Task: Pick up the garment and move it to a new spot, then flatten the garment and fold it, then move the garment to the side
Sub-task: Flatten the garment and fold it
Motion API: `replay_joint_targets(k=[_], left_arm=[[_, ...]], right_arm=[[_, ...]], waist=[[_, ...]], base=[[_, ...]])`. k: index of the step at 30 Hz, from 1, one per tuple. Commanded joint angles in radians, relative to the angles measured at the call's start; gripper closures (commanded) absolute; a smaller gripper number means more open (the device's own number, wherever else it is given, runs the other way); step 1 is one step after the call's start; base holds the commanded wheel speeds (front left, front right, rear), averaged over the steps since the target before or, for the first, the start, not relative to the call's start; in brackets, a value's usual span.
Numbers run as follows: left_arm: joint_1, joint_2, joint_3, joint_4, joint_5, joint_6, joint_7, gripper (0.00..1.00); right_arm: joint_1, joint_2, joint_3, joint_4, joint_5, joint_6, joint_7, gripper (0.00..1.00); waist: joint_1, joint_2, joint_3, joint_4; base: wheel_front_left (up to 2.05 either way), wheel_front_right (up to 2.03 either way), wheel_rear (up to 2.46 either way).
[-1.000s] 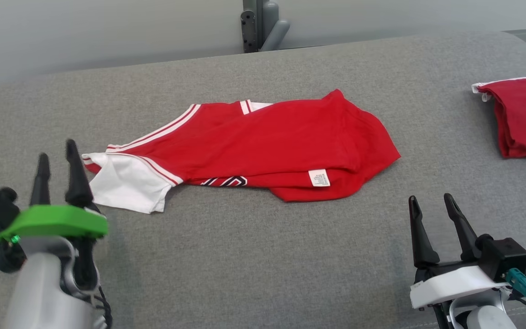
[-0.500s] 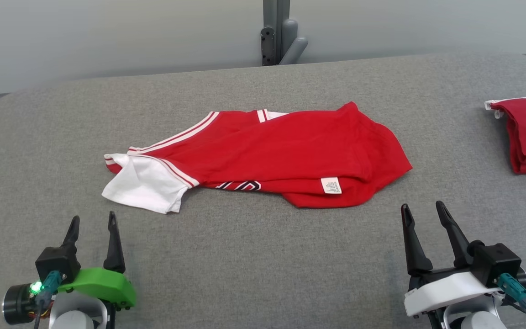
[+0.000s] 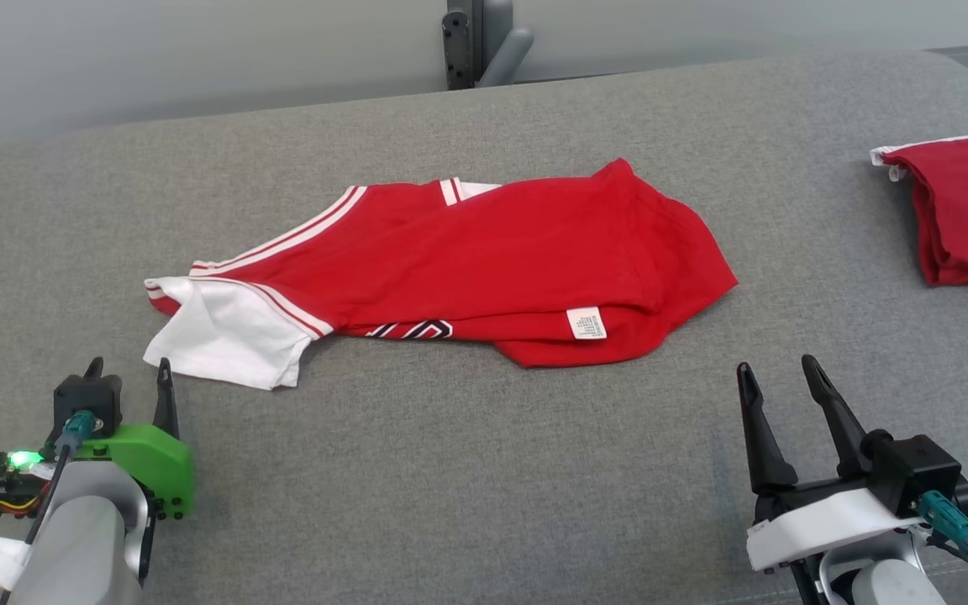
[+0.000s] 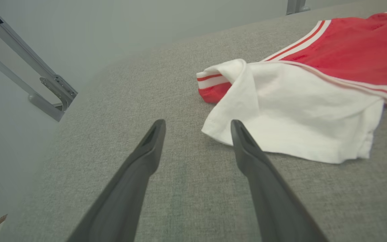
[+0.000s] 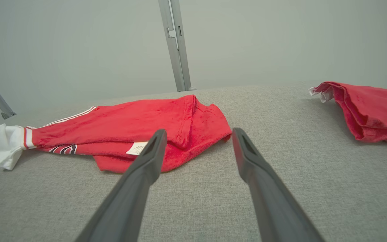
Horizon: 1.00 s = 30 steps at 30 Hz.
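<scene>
The garment (image 3: 484, 260) is a red shirt with white stripes and a white sleeve, lying crumpled across the middle of the grey padded table (image 3: 450, 470). My left gripper (image 3: 129, 370) is open just in front of the white sleeve's near corner, apart from it. In the left wrist view the left gripper (image 4: 197, 123) has empty fingers, and the sleeve (image 4: 297, 111) lies just beyond the right fingertip. My right gripper (image 3: 775, 367) stands open and empty in front of the shirt's right end. The right wrist view looks past the right gripper (image 5: 197, 132) to the shirt's hem (image 5: 129, 121).
A second red cloth (image 3: 967, 210) lies folded at the table's far right edge, also seen as the red cloth (image 5: 371, 107) in the right wrist view. A grey metal post (image 3: 471, 42) stands behind the table's rear edge. Open grey surface lies between the two grippers.
The left gripper has dropped from beside the white sleeve to low in front of it. The head view shifted. The right gripper and garment stayed in place.
</scene>
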<state>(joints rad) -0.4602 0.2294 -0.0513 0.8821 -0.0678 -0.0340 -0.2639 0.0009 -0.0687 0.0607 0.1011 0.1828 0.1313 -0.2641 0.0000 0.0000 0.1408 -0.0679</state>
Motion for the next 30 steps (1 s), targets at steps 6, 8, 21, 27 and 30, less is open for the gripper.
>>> replay_joint_targets(k=[6,8,21,27,30], left_arm=[[-0.094,0.029,-0.023,0.107,0.020,-0.007,0.000,0.00],[-0.110,0.032,-0.030,0.131,0.021,-0.011,0.000,0.00],[-0.149,0.037,-0.052,0.204,0.000,-0.049,0.000,1.00],[-0.098,0.028,-0.022,0.134,-0.044,-0.060,0.000,1.00],[-0.055,0.013,0.015,0.065,-0.088,-0.064,0.000,1.00]], right_arm=[[-0.026,-0.001,0.001,-0.007,-0.002,-0.001,0.000,0.00],[-0.028,0.001,0.002,-0.007,-0.003,-0.001,0.000,0.00],[-0.035,0.008,-0.004,-0.006,0.000,-0.001,0.000,0.00],[-0.054,0.010,0.007,-0.002,-0.002,-0.001,0.000,0.00],[-0.077,0.011,0.009,0.019,0.002,-0.001,0.000,0.00]], waist=[[0.0000,0.0000,0.052,-0.024],[0.0000,0.0000,0.059,-0.027],[0.0000,0.0000,0.063,-0.033],[0.0000,0.0000,0.054,-0.031],[0.0000,0.0000,0.051,-0.025]], base=[[0.00,0.00,0.00],[0.00,0.00,0.00],[0.00,0.00,0.00],[0.00,0.00,0.00],[0.00,0.00,0.00]])
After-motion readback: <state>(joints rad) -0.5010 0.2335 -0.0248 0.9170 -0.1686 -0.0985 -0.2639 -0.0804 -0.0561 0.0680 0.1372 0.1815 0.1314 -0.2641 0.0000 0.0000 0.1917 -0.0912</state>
